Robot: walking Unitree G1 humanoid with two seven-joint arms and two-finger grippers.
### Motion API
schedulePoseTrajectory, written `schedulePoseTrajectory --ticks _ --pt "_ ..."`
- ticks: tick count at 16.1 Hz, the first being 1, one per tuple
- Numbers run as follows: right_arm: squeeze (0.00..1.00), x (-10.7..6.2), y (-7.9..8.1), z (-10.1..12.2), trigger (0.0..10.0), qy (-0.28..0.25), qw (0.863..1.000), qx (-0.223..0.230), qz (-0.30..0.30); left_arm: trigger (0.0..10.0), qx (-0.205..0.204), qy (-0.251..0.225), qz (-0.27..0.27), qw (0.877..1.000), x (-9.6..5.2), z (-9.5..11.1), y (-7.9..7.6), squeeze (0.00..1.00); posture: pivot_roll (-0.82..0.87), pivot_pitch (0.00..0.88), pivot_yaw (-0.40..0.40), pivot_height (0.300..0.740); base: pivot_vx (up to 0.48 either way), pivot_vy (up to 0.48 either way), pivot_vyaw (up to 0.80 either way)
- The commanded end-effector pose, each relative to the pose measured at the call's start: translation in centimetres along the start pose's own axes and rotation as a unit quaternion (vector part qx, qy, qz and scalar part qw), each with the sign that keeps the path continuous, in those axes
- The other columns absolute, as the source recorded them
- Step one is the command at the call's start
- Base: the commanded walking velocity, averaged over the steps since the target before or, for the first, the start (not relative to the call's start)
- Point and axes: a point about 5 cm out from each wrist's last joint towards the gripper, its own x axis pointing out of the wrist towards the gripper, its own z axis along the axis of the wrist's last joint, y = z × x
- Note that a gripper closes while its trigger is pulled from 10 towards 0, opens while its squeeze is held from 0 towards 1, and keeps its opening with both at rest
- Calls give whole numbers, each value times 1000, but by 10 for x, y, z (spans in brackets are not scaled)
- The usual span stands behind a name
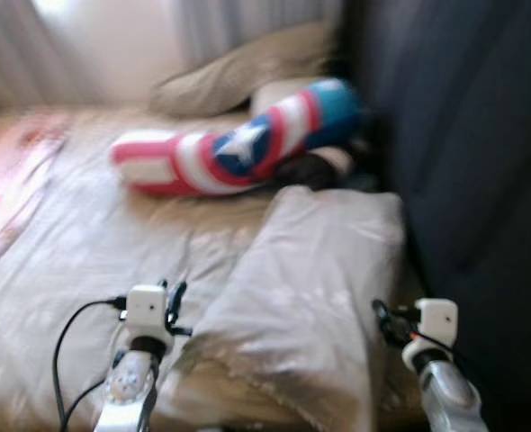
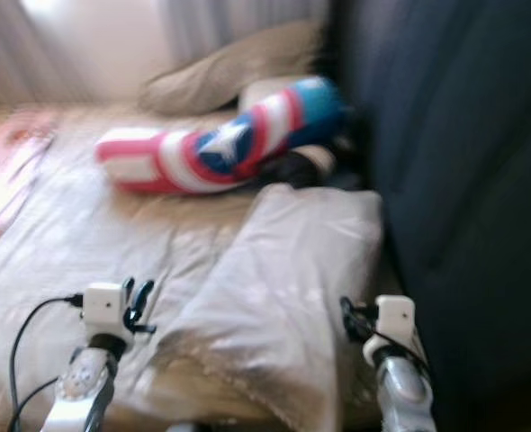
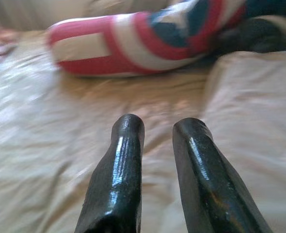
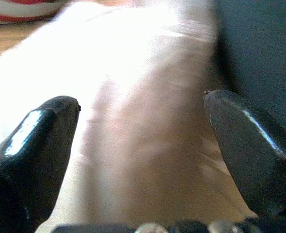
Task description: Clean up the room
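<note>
Pillow (image 1: pixel 310 297): beige, on bed (image 1: pixel 85 252), near edge, against dark headboard (image 1: pixel 481 162)
Shield cushion (image 1: pixel 238 144): beyond pillow
Left gripper (image 1: pixel 172 301): narrow gap, empty, beside pillow
Right gripper (image 4: pixel 143 141): wide, straddling pillow
Progress: early, nothing tidied

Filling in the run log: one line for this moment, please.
scene: bed | left gripper: open, over sheet | right gripper: open, over near pillow | striped cushion: untouched

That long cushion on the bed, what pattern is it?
Red and white stripes, blue patch with a white star on the cushion; clearest in left eye view.
</note>
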Motion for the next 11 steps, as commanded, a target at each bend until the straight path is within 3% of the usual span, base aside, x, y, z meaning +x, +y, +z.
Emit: schedulePoseTrajectory --ticks 1,3,5,6,7,11 --pt "0 1 6 -3 10000 8 1000 11 16 10000 1 7 8 1000 -3 -2 7 0 5 0 23 661 0 0 0" --pt "0 1 9 -5 10000 23 999 17 40 10000 3 7 3 1000 -3 -1 6 0 4 0 30 661 0 0 0" --pt "0 3 6 -7 10000 41 999 -3 18 10000 8 11 -3 1000 -5 -1 8 0 9 0 44 661 0 0 0" --pt "749 3 1 -11 10000 65 998 -6 -12 10000 12 12 -7 1000 -6 0 9 0 19 0 50 661 0 0 0" --pt "1000 4 -1 -13 10000 80 996 10 -34 10000 16 12 -10 1000 -6 1 11 0 30 0 57 661 0 0 0" --pt "1000 13 5 -13 10000 102 985 115 -81 10000 39 6 -29 999 -1 13 18 0 42 0 106 661 0 0 0"
